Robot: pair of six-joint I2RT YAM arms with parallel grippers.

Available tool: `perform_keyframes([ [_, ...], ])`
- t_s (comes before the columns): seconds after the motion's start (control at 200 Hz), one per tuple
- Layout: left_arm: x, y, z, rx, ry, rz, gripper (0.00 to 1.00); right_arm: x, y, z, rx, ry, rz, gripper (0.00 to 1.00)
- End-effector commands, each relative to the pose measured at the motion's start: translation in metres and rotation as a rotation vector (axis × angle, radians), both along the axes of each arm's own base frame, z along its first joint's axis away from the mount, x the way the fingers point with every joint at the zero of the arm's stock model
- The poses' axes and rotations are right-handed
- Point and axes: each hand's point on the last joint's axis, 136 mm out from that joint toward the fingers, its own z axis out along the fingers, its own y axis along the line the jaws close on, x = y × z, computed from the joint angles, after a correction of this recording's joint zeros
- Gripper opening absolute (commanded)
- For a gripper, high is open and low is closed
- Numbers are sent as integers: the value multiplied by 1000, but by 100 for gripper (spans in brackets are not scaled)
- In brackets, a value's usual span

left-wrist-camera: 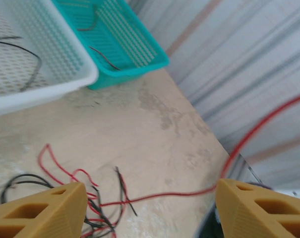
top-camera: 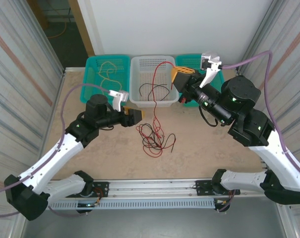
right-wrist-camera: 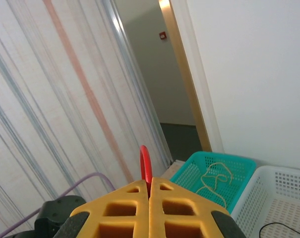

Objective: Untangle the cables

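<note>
Worktop (top-camera: 209,153): partly sorted, I'd judge. Left teal basket (top-camera: 92,63) holds a tan cable (top-camera: 108,72), free of the rest. White basket (top-camera: 150,102) holds a black cable (top-camera: 152,89). Right gripper (right-wrist-camera: 150,196) is raised by the baskets, jaws pinching a red cable (right-wrist-camera: 145,163) that runs down to the red-black tangle (top-camera: 153,138) mid-worktop. Left gripper (left-wrist-camera: 150,208) is beside the tangle, jaws spread, empty. Tangle left to separate.

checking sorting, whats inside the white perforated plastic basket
A thin black wire loops on the floor of the white basket and a thin red wire crosses it. The right gripper covers part of its right edge.
</note>
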Motion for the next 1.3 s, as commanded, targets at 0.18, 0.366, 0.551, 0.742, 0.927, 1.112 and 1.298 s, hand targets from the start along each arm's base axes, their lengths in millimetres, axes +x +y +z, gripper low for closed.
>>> perform_keyframes([
  [0.18, -7, -25, 30, -16, -109, -117, 73, -1, -3, 18, 83, -6, 37, 0],
  [0.366, 0, -44, 24, -48, -73, -161, 73, 4, -5, 22, 103, 2, 50, 0],
  [0.551, -2, -60, 11, -43, -42, -195, 67, 10, -7, 21, 113, 14, 48, 0],
  [0.742, -3, -67, 15, -82, -63, -208, 44, 17, -9, 16, 121, 37, 52, 0],
  [0.927, -1, -67, 28, -85, -96, -209, 0, 20, -17, 11, 135, 54, 31, 0],
  [1.112, -10, -55, 61, -86, -191, -201, 0, 37, -36, -20, 124, 135, -64, 11],
  [1.298, -17, -44, 93, -90, -250, -197, 0, 74, -72, -95, -56, 352, -327, 69],
])
